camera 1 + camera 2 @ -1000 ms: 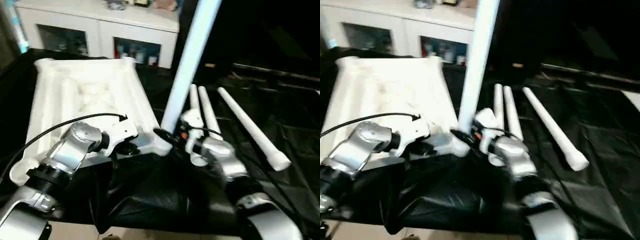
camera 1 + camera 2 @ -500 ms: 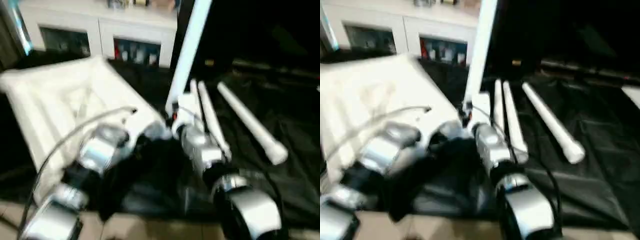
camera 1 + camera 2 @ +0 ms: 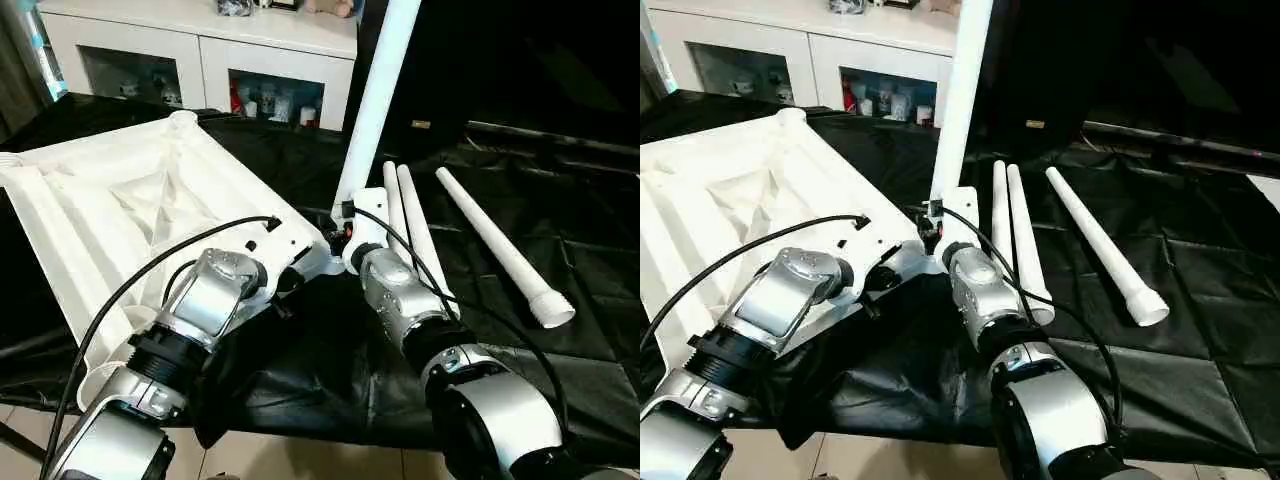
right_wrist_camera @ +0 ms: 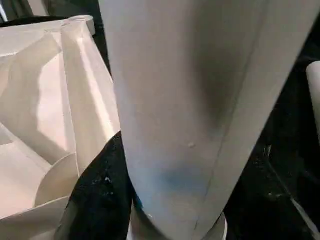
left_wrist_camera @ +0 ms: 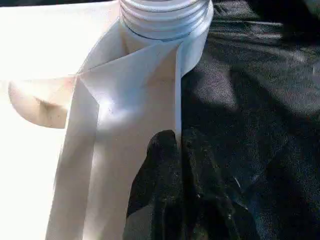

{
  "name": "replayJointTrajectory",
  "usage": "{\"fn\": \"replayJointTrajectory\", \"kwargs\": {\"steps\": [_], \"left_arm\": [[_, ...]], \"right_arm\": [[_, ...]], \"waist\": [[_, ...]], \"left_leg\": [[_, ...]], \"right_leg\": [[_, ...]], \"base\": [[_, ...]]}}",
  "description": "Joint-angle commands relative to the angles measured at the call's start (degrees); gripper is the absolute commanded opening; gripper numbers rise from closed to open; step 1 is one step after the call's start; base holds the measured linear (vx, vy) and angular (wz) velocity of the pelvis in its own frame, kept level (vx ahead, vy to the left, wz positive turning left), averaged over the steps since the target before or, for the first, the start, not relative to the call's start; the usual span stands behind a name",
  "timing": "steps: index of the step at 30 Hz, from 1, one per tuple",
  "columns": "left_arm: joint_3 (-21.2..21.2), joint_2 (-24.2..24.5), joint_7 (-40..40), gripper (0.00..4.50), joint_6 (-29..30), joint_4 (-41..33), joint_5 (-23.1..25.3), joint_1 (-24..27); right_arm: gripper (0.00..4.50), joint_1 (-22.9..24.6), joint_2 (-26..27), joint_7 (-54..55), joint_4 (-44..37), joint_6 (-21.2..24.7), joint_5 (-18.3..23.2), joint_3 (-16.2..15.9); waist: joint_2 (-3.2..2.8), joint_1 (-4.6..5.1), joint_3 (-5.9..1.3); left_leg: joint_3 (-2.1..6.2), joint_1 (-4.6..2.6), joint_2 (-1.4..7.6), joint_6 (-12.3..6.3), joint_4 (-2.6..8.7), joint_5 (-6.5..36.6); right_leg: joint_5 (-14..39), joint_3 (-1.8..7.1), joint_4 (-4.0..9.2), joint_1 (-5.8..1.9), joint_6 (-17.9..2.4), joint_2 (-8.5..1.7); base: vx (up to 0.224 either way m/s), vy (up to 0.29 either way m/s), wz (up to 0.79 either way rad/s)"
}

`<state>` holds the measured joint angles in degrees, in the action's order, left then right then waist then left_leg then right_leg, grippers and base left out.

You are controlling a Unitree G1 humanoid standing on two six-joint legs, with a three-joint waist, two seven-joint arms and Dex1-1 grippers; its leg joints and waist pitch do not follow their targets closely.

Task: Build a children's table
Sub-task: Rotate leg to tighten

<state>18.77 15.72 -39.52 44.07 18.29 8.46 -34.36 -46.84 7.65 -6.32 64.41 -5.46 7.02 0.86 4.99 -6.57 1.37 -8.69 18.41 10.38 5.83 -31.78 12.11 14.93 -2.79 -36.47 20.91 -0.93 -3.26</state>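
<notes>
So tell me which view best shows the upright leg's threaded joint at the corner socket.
The left wrist view: the threaded collar sits close, above the left gripper. The eye views show the upright leg, its base hidden behind the right gripper. The right wrist view shows its shaft.

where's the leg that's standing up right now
In the left eye view, the upright leg rises from the tabletop's near right corner, just ahead of the right hand.

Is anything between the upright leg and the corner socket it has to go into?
Nothing visible. The upright leg already stands at the near corner socket of the tabletop, with the right pincer around its base. The black cloth alongside holds three spare legs, all off to the side.
</notes>
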Motion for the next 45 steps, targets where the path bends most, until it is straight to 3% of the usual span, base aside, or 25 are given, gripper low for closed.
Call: {"fn": "replayJointTrajectory", "kwargs": {"steps": [1, 2, 3, 6, 8, 9, 12, 16, 17, 18, 19, 20, 22, 23, 24, 25, 29, 30, 33, 38, 39, 45], "left_arm": [[-0.28, 0.19, 2.86, 0.00, 0.16, 0.86, 0.87, -0.64], [-0.29, 0.20, 2.85, 0.00, 0.15, 0.86, 0.86, -0.64], [-0.47, 0.32, 2.90, 0.00, -0.18, 1.03, 0.82, -0.70], [-0.73, 0.59, 2.89, 0.00, -0.74, 1.20, 0.73, -0.80], [-0.78, 0.72, 2.85, 0.00, -0.93, 1.31, 0.70, -0.86], [-0.82, 0.86, 2.69, 0.00, -1.29, 1.38, 0.63, -0.96], [-1.00, 1.11, 2.37, 0.00, -2.67, 1.94, 0.42, -1.27], [-0.75, 1.43, 1.83, 0.00, -3.95, 1.99, 0.37, -1.25], [-0.46, 1.91, 1.10, 0.00, -5.27, 1.60, 0.10, -0.93], [-0.27, 2.25, 0.63, 0.00, -5.66, 1.24, -0.06, -0.72], [-0.17, 2.53, 0.33, 0.00, -5.80, 0.95, -0.17, -0.52], [-0.06, 2.88, 0.00, 0.00, -6.05, 0.74, -0.21, -0.31], [0.37, 4.08, -1.89, 0.00, -8.33, 0.08, -0.61, 0.49], [0.44, 4.40, -2.41, 0.00, -8.86, -0.12, -0.75, 0.73], [0.41, 5.26, -3.66, 0.00, -10.41, -0.47, -1.18, 1.44], [0.51, 5.94, -4.33, 0.00, -11.03, -0.71, -1.26, 1.90], [0.83, 7.75, -6.84, 0.00, -13.36, -1.43, -1.84, 3.33], [1.01, 8.67, -8.57, 0.00, -14.44, -1.93, -2.38, 4.11], [1.78, 11.32, -13.54, 0.00, -18.68, -3.19, -3.55, 5.91], [2.46, 14.83, -19.87, 0.00, -19.75, -6.03, -5.56, 7.67], [2.24, 15.26, -20.76, 0.00, -19.76, -6.68, -6.15, 7.85], [2.34, 17.76, -26.05, 0.00, -22.59, -9.39, -8.36, 9.38]], "right_arm": [[1.91, 2.83, 3.70, 0.03, 7.19, 4.85, -1.27, -0.84], [1.91, 2.83, 3.69, 0.06, 7.19, 4.86, -1.31, -0.88], [2.26, 2.72, 3.62, -0.33, 7.19, 4.69, -1.13, -0.67], [2.61, 2.43, 3.64, -1.48, 7.07, 4.23, -0.66, -0.12], [2.63, 2.23, 3.66, -1.82, 7.04, 4.09, -0.66, 0.06], [2.92, 1.98, 3.66, -2.38, 6.94, 3.82, -0.59, 0.23], [3.09, 1.19, 3.63, -4.10, 6.43, 3.08, -0.18, 0.96], [3.47, 0.70, 3.26, -5.48, 5.92, 2.46, -0.22, 0.85], [3.52, 0.50, 2.79, -7.29, 5.48, 1.80, -0.35, 0.56], [3.52, 0.47, 2.52, -8.35, 5.11, 1.45, -0.50, 0.47], [3.74, 0.49, 2.29, -9.20, 4.78, 1.20, -0.62, 0.39], [3.74, 0.53, 1.98, -10.50, 4.33, 1.15, -0.59, 0.30], [3.88, 0.62, 0.68, -13.98, 3.02, 0.84, -0.89, -0.32], [3.95, 0.64, 0.30, -14.93, 2.65, 0.78, -0.99, -0.51], [4.06, 0.93, -1.18, -18.98, 1.16, 0.92, -1.42, -1.52], [4.18, 1.20, -2.50, -22.04, -0.12, 1.24, -1.73, -2.37], [4.46, 2.27, -5.81, -29.39, -4.16, 2.21, -1.97, -4.20], [4.46, 3.25, -7.72, -33.46, -7.22, 2.98, -1.78, -5.18], [4.46, 5.84, -12.79, -42.65, -14.73, 4.82, -1.45, -7.61], [4.46, 8.18, -18.35, -51.69, -20.68, 7.04, -1.33, -10.11], [4.46, 8.60, -19.37, -53.23, -21.54, 7.47, -1.37, -10.60], [4.46, 11.14, -21.79, -56.68, -26.92, 10.50, -0.75, -11.86]], "waist": [[-1.53, 0.44, -0.74], [-1.55, 0.45, -0.73], [-1.53, 0.51, -0.73], [-1.64, 0.66, -0.90], [-1.59, 0.55, -1.33], [-1.64, 0.60, -1.20], [-1.34, 0.81, -1.18], [-1.40, 0.92, -1.09], [-1.11, 1.00, -1.03], [-1.31, 1.06, -1.18], [-0.70, 1.20, -1.61], [-0.94, 1.14, -1.52], [-0.75, 1.32, -1.54], [-0.95, 1.38, -1.86], [-0.60, 1.52, -1.78], [-0.64, 1.61, -1.75], [-0.15, 1.58, -1.53], [0.41, 1.78, -1.55], [0.64, 1.53, -1.51], [0.80, 1.55, -1.46], [1.07, 1.59, -1.40], [1.23, 1.43, -1.48]], "left_leg": [[1.22, 0.48, 3.09, 1.47, 4.95, 19.76], [1.21, 0.51, 3.10, 1.51, 4.98, 19.64], [1.20, 0.54, 3.10, 1.56, 4.99, 19.50], [1.16, 0.53, 3.13, 1.53, 4.99, 18.85], [1.05, 0.93, 3.24, 1.24, 4.86, 14.54], [0.76, 0.93, 3.22, 0.87, 4.73, 13.01], [0.56, 1.09, 3.14, 0.79, 4.66, 12.73], [0.40, 1.11, 3.21, 0.65, 4.63, 11.58], [0.37, 1.19, 3.22, 0.37, 4.60, 11.54], [0.38, 1.17, 3.35, 0.52, 4.61, 11.08], [0.12, 1.19, 3.29, 0.13, 4.07, 7.48], [0.05, 1.22, 3.24, -0.22, 4.08, 6.17], [-0.32, 1.61, 3.04, -1.61, 3.85, 4.54], [-0.52, 1.53, 3.08, -2.18, 3.46, 2.77], [-0.61, 1.68, 2.97, -3.14, 3.24, 0.30], [-0.72, 1.69, 2.97, -3.80, 3.11, -0.34], [-0.82, 1.48, 3.20, -4.99, 2.99, -0.23], [-0.90, 1.54, 3.24, -5.15, 2.92, -0.61], [-0.88, 1.45, 3.15, -6.88, 2.57, -2.36], [-0.96, 1.33, 3.21, -7.06, 2.41, -3.16], [-0.97, 1.31, 3.21, -7.12, 2.37, -3.08], [-0.97, 1.13, 3.17, -7.26, 2.08, -4.37]], "right_leg": [[22.25, 3.67, 6.84, 0.13, -4.66, -5.43], [22.05, 3.65, 6.86, 0.12, -4.68, -5.43], [21.48, 3.63, 6.82, 0.12, -4.76, -5.40], [19.85, 3.60, 6.69, 0.02, -5.28, -5.34], [13.18, 3.50, 6.05, -0.56, -6.11, -5.21], [10.03, 3.45, 5.91, -0.46, -6.82, -5.07], [10.43, 3.46, 5.95, -0.70, -7.24, -5.15], [9.94, 3.42, 5.86, -0.72, -7.46, -5.17], [10.34, 3.41, 5.91, -0.74, -7.58, -5.22], [9.99, 3.42, 5.81, -0.81, -7.80, -5.36], [4.49, 3.40, 5.15, -1.21, -8.36, -5.24], [1.78, 3.32, 4.85, -1.17, -8.88, -5.11], [-2.12, 3.06, 4.62, -1.40, -9.57, -4.82], [-5.34, 3.10, 4.23, -1.41, -10.06, -4.76], [-9.46, 3.03, 3.80, -1.51, -10.86, -4.52], [-11.30, 3.00, 3.69, -1.53, -11.47, -4.55], [-10.68, 3.00, 3.72, -1.69, -12.99, -4.71], [-10.89, 2.98, 3.65, -1.76, -13.14, -4.65], [-12.26, 2.95, 3.49, -1.90, -12.69, -4.57], [-11.50, 2.95, 3.31, -1.80, -13.94, -4.67], [-11.01, 2.88, 3.30, -1.83, -14.17, -4.54], [-12.22, 2.91, 2.95, -1.81, -14.88, -4.58]], "base": [[0.000, 0.000, 0.00], [0.000, 0.000, 0.00], [0.000, 0.000, 0.00], [0.000, 0.000, 0.00], [0.000, 0.000, 0.00], [0.000, 0.000, 0.00], [0.000, 0.000, 0.00], [0.000, 0.000, 0.00], [0.000, 0.000, 0.00], [0.000, 0.000, 0.00], [0.000, 0.000, 0.00], [0.000, 0.000, 0.00], [0.000, 0.000, 0.00], [0.000, 0.000, 0.00], [0.000, 0.000, 0.00], [0.000, 0.000, 0.00], [0.000, 0.000, 0.00], [0.000, 0.000, 0.00], [0.000, 0.000, 0.00], [0.000, 0.000, 0.00], [0.000, 0.000, 0.00], [0.000, 0.000, 0.00]]}}
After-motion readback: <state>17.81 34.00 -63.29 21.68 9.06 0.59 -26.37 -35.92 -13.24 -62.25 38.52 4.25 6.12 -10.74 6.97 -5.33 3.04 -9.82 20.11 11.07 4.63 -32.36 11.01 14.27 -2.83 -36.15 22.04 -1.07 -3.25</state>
